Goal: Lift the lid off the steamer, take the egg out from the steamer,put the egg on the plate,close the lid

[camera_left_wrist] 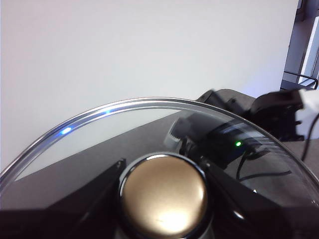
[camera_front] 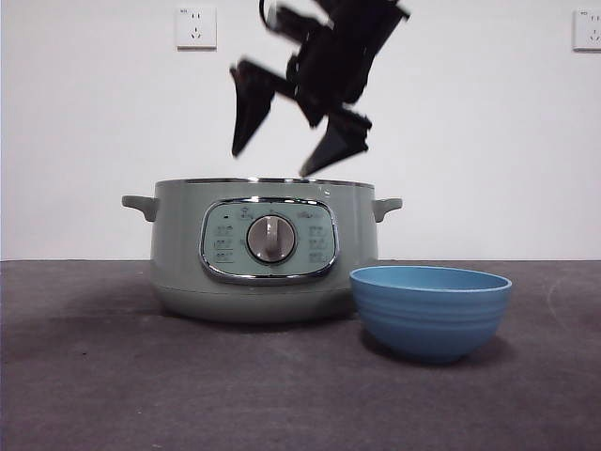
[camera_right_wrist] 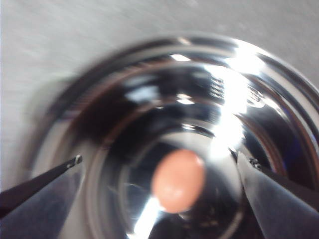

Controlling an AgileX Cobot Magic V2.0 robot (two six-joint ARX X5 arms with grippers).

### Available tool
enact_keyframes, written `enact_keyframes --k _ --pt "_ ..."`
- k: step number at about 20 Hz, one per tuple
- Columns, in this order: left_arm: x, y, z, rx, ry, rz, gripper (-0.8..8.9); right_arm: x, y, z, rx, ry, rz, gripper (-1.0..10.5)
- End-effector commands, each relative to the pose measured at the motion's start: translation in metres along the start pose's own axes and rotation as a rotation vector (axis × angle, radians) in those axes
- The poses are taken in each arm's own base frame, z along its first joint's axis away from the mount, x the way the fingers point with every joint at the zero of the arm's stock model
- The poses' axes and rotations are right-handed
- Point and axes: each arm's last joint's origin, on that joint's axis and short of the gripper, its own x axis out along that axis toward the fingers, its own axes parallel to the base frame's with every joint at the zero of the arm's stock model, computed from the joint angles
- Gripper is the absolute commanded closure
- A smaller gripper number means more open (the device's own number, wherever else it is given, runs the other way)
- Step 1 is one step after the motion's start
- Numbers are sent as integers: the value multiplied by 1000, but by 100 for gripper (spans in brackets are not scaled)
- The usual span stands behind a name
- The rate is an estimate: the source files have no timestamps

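Right gripper (camera_right_wrist: 159, 167), jaws apart, should drop centred on egg (camera_right_wrist: 178, 180), seemingly in the steamer (camera_front: 263, 249); left gripper (camera_left_wrist: 162, 191) clamps lid (camera_left_wrist: 149, 119).

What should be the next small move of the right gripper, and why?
Probably lower straight down into the open steamer. The right gripper hangs open above it, the egg lies between its jaws, and the left gripper holds the lid away.

A staged test room rather than a lived-in kitchen: a bare white wall (camera_front: 94, 141) carries 2 plain power sockets (camera_front: 195, 27), and a dark grey cloth-like table (camera_front: 113, 376) runs to it. Only a steamer (camera_front: 263, 249) and a blue bowl (camera_front: 430, 310) stand there. Black equipment with cables (camera_left_wrist: 279, 114) sits off to one side.
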Motion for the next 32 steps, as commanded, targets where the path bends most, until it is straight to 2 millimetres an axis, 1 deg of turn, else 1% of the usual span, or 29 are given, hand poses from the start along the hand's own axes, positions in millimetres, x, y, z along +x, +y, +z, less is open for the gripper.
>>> enact_keyframes --k 1,4,13,18,21,22,25,26,27,28,29,30,32 --pt "-6 -1 6 8 -61 5 821 15 -3 -5 -24 23 -22 382" --pt "-6 -1 6 8 -61 5 821 32 -6 -12 -29 41 -21 382" --pt "-6 -1 6 7 -60 4 821 62 -6 -28 -34 98 -13 384" --pt "-6 -1 6 7 -57 3 821 72 1 -34 -48 118 -5 385" --pt "-7 -1 4 3 -42 2 821 77 0 -37 -47 133 -25 395" --pt "-8 -1 4 3 -41 1 821 81 -1 -40 -46 142 -28 425" --pt "-9 -1 4 4 -43 2 821 89 -2 -46 -38 167 -28 440" --pt "-9 -1 4 3 -41 1 821 90 -2 -46 -40 161 -27 523" --pt "-9 -1 4 3 -38 1 821 90 -2 -45 -41 151 -27 631" --pt "-9 -1 4 3 -38 2 821 90 -2 -44 -42 145 -24 766" --pt "-9 -1 4 3 -38 2 821 90 -2 -44 -42 143 -23 927" --pt "-9 -1 4 3 -38 2 821 90 -2 -44 -43 137 -23 958" --pt "-9 -1 4 4 -37 2 821 89 4 -39 -56 106 -17 958"
